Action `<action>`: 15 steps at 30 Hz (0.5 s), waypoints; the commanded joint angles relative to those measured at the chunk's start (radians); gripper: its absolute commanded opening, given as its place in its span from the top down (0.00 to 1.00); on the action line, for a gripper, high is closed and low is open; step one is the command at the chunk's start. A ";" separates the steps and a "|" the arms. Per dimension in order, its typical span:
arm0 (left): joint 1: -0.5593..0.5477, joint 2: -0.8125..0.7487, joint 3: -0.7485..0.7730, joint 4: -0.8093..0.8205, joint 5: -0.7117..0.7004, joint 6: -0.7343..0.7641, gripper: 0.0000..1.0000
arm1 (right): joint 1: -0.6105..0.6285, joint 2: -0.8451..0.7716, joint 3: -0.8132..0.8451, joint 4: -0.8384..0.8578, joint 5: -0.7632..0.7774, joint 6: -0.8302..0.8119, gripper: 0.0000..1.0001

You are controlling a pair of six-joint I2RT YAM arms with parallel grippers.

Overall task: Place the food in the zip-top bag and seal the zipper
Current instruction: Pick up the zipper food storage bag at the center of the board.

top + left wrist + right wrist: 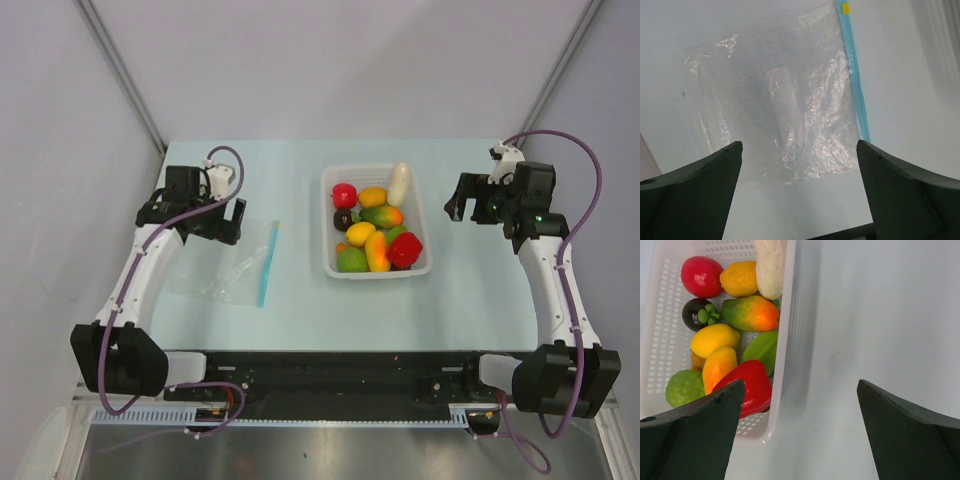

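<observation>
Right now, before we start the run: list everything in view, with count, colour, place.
toy food: about ten, red, yellow, orange, green, white, dark purple; all in the basket
basket: 1, white; table centre, right of the bag
bag: 1, clear; flat on table, left side, no food inside
zipper: 1, teal, yellow tab; bag's edge facing the basket
table: 1, pale blue-green
left gripper: open, over the bag
right gripper: open, right of the basket
</observation>
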 commanded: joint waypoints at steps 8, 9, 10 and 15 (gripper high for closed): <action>-0.192 -0.011 -0.043 0.045 -0.189 0.018 0.00 | -0.002 -0.038 0.016 0.056 -0.003 0.019 0.00; -0.211 0.003 -0.047 0.040 -0.209 0.023 0.00 | -0.002 -0.033 0.016 0.054 -0.006 0.019 0.00; -0.252 0.010 -0.058 0.037 -0.226 0.021 0.00 | -0.002 -0.030 0.016 0.054 -0.005 0.019 0.00; -0.350 0.084 -0.095 0.048 -0.277 -0.031 0.00 | -0.001 -0.009 0.017 0.051 -0.003 0.025 0.00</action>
